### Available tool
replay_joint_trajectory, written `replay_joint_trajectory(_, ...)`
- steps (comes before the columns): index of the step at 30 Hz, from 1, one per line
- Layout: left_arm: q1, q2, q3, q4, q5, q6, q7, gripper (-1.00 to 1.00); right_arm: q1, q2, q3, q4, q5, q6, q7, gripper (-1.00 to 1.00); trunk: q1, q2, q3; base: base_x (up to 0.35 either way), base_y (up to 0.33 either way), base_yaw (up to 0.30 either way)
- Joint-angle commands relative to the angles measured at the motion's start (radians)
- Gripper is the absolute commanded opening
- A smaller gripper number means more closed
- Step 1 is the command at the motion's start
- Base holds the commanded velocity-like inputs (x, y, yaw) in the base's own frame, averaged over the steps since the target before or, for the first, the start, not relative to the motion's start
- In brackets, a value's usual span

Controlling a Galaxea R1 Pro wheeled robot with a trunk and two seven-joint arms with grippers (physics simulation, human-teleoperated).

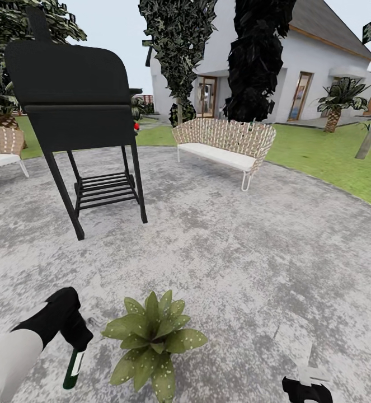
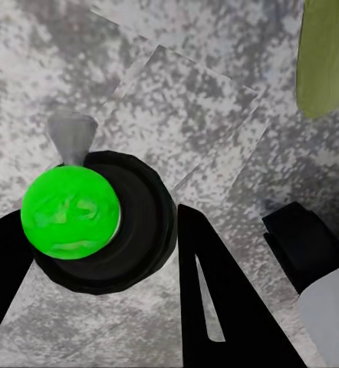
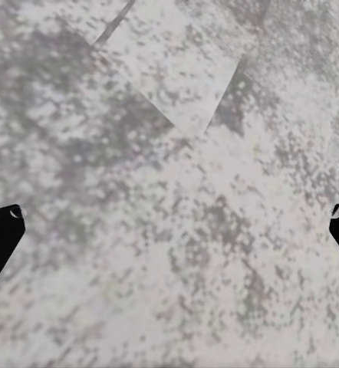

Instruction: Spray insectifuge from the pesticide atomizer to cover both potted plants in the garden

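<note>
Head view: the left end effector (image 1: 73, 341) pinches the atomizer (image 1: 73, 369) just beside 1 plant (image 1: 154, 336) on the patio (image 1: 235, 240); a grill (image 1: 76, 112) stands beyond.

Left wrist view: fingers (image 2: 223, 307) clamp the atomizer (image 2: 100, 226).

Right wrist view: the right end effector's fingertips (image 3: 1, 230) are spread wide over paving.

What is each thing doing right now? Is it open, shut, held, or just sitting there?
left gripper: shut on the pesticide atomizer
pesticide atomizer: held, hanging down beside the plant
right gripper: open, holding nothing
potted plant: upright on the patio, untouched
grill: lid shut
white bench: standing, nobody on it
</note>
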Motion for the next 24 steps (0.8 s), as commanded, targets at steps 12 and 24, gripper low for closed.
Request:
replay_joint_trajectory(12,-0.002,-0.005,-0.001,-0.018,-0.007,0.003,0.036,-1.0,-0.001,0.0,-0.01,0.0,0.006,-0.005,-0.002,1.0,0.0,0.0,-0.006,0.0,0.0,0.0)
replay_joint_trajectory(24,-0.003,-0.015,-0.008,-0.081,-0.013,0.018,0.026,-1.0,-0.001,-0.001,-0.01,0.0,0.006,-0.004,0.0,1.0,0.005,-0.003,-0.071,0.0,0.0,0.0)
